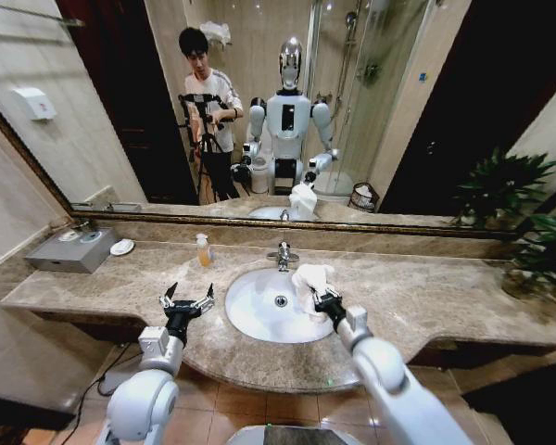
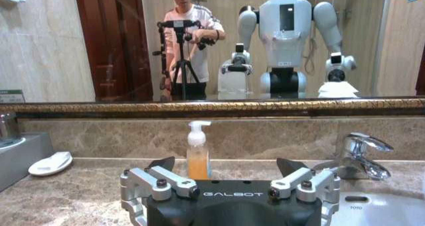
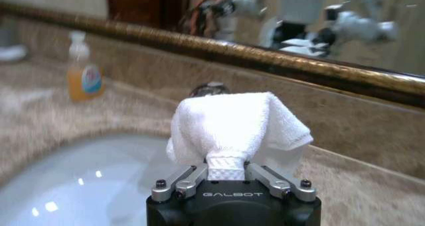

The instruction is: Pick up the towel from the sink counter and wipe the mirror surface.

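The white towel (image 1: 311,278) hangs bunched in my right gripper (image 1: 322,297), which is shut on it above the right rim of the basin (image 1: 259,311). In the right wrist view the towel (image 3: 232,129) drapes over the shut fingers, lifted off the sink counter (image 1: 426,297). The mirror (image 1: 371,102) rises behind the faucet (image 1: 282,255), its bronze frame (image 3: 265,56) just ahead of the towel. My left gripper (image 1: 187,298) is open over the counter left of the basin, and also in the left wrist view (image 2: 226,169), facing the mirror (image 2: 265,42).
An orange soap dispenser (image 1: 203,250) stands left of the faucet. A grey box (image 1: 74,250) and a white soap dish (image 1: 122,247) sit at the counter's far left. A potted plant (image 1: 537,250) stands at the far right. A person with a tripod is reflected in the mirror.
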